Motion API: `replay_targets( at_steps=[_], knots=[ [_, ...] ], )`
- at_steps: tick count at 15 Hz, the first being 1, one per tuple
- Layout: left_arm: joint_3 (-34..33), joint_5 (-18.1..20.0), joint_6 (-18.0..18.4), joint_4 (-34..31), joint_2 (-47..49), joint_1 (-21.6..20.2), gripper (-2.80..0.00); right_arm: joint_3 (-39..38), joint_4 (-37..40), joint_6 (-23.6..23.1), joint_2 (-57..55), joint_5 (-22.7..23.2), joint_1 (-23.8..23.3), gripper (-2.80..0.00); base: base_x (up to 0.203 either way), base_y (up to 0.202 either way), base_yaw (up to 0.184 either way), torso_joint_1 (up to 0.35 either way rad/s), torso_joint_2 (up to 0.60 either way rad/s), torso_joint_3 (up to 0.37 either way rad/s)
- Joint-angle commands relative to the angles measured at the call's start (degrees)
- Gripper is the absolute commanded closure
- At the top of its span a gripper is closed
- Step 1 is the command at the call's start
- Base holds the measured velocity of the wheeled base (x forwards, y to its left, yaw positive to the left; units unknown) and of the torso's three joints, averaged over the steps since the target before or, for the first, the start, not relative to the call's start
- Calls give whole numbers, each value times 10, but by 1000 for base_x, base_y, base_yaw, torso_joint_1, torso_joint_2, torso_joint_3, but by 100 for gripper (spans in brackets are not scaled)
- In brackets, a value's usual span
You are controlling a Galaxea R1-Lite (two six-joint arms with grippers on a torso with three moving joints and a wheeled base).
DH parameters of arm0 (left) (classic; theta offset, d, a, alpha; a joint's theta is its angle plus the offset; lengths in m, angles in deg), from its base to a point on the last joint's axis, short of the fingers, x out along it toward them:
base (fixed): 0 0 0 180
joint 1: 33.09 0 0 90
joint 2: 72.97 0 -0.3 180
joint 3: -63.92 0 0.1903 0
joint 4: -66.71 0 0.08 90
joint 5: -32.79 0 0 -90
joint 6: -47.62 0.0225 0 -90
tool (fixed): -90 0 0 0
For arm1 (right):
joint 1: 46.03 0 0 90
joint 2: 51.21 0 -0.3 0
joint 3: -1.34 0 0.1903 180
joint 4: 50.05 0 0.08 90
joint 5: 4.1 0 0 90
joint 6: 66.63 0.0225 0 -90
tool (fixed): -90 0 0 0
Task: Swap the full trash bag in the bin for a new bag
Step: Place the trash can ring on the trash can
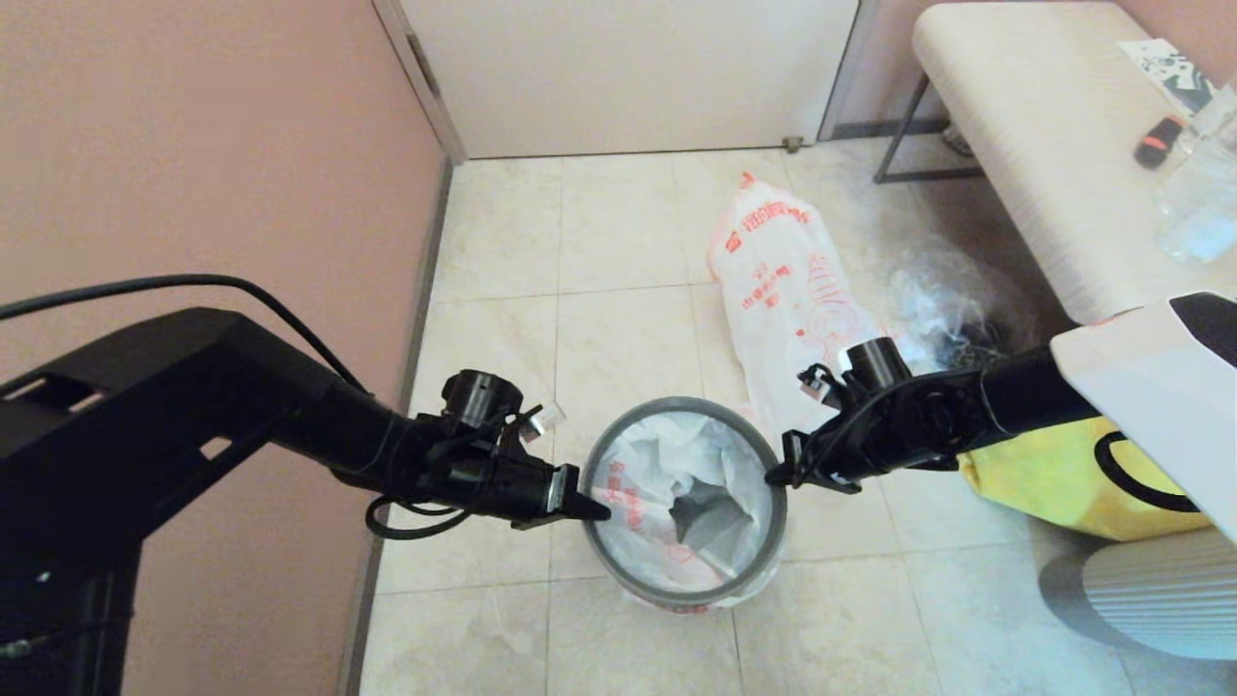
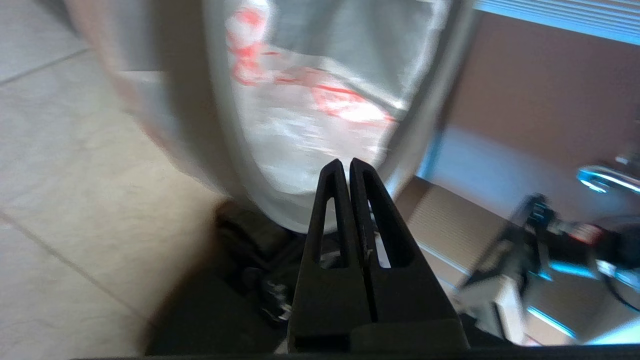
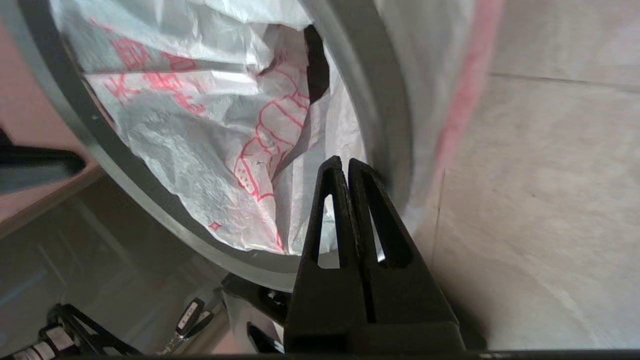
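The bin [image 1: 676, 592] stands on the floor tiles, its dark grey hoop rim [image 3: 150, 200] seated on top. The new bag [image 1: 657, 464], thin and white with orange-red print, lines the inside, and its edge hangs out below the hoop. My left gripper [image 1: 601, 512] is shut and empty, its tip at the left side of the rim. My right gripper [image 1: 773, 476] is also shut and empty, with its tip at the right side. The full trash bag [image 1: 783, 280] lies on the floor behind the bin. Both wrist views look into the lined bin [image 2: 310, 110] past the shut left gripper [image 2: 346, 162] and right gripper [image 3: 345, 161].
A clear plastic bag [image 1: 937, 309] with dark items lies beside the full bag. A yellow tote [image 1: 1063, 474] sits under my right arm. A white bench [image 1: 1044, 145] stands at the back right, a pink wall [image 1: 193, 145] on the left and a door [image 1: 628, 68] behind.
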Motion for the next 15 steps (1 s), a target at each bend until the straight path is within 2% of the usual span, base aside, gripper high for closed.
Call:
replay_targets(
  at_steps=[1, 5, 11, 15],
  knots=[
    [2, -9, -2, 13, 24, 2, 0, 3, -2, -1, -14, 4, -5, 0, 0, 0, 0, 0, 0, 0],
    [7, -15, -3, 15, 37, 2, 0, 20, -21, -4, -60, 13, -6, 0, 0, 0, 0, 0, 0, 0],
    [19, -36, -3, 14, 54, 1, 0, 20, -19, -3, -50, 13, -3, 0, 0, 0, 0, 0, 0, 0],
    [-4, -36, -13, 13, -22, 21, 0, -2, -8, 14, 31, 4, 26, 0, 0, 0, 0, 0, 0, 0]
  ],
)
